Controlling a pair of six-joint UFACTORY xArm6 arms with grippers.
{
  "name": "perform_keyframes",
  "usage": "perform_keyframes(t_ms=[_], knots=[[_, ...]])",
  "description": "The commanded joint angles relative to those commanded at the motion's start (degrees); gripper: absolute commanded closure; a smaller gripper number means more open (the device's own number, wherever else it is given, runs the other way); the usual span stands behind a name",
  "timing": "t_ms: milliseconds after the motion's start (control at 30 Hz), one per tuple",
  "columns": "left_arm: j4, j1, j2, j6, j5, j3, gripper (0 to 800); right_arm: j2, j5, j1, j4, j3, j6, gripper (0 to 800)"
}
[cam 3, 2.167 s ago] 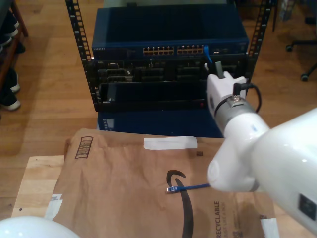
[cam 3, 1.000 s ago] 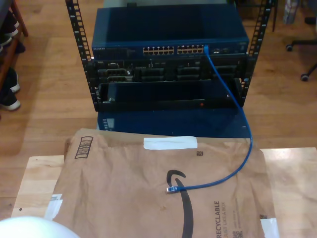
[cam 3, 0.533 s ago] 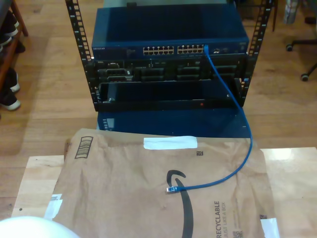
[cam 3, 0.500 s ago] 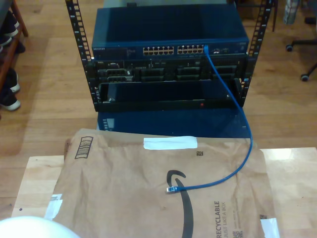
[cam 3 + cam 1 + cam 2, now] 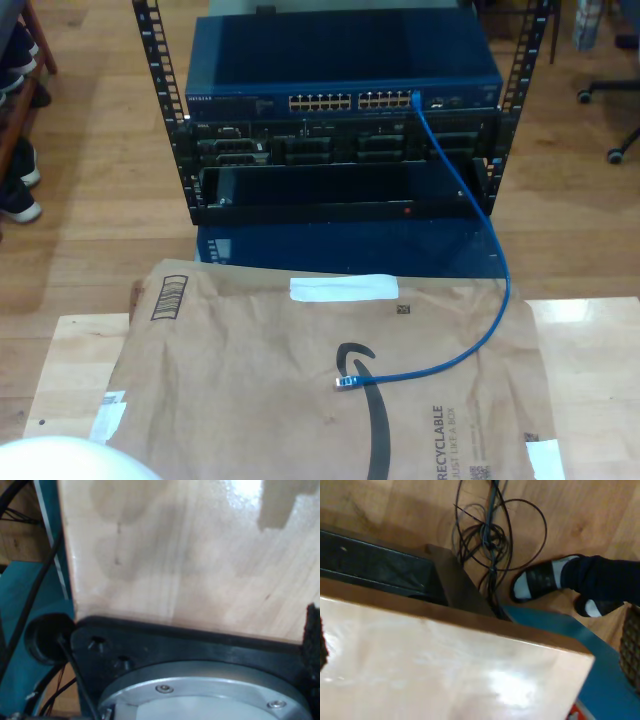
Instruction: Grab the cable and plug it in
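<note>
In the exterior view the blue cable (image 5: 497,262) has one end plugged into the far-right port of the blue network switch (image 5: 340,60). It hangs down in front of the rack and curves onto the brown paper. Its free clear plug (image 5: 346,382) lies loose on the paper near the printed logo. My first gripper (image 5: 160,652) looks down on bare wood, with one black finger pad (image 5: 313,652) at the picture's edge and nothing held. My second gripper (image 5: 476,650) is over the table edge, its dark fingertips (image 5: 631,647) far apart and empty.
A brown paper sheet (image 5: 230,390) covers the wooden table (image 5: 70,370). A white arm part (image 5: 60,462) shows at the exterior view's lower left. A black mounting plate (image 5: 165,645) sits on the wood. On the floor lie tangled black cables (image 5: 492,535), beside a person's sandalled foot (image 5: 545,580).
About two seconds ago an arm with its white gripper was at the rack by the plugged cable end. It has since pulled back out of the exterior view. The cable has not moved.
</note>
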Motion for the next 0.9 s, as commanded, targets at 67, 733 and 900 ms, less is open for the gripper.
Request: perform_keyframes(t_ms=[67,733,900], knots=[[0.0,0.0,0.0,0.0,0.0,-0.09,1,-2.11,0.18,-2.99,0.26,2.46,-1.49,2],[0.0,0.0,0.0,0.0,0.0,-0.09,1,-8.62,-0.26,-16.79,1.58,17.76,-6.59,2],[0.0,0.0,0.0,0.0,0.0,-0.09,1,-4.75,-2.64,-18.64,1.67,17.85,-6.51,2]])
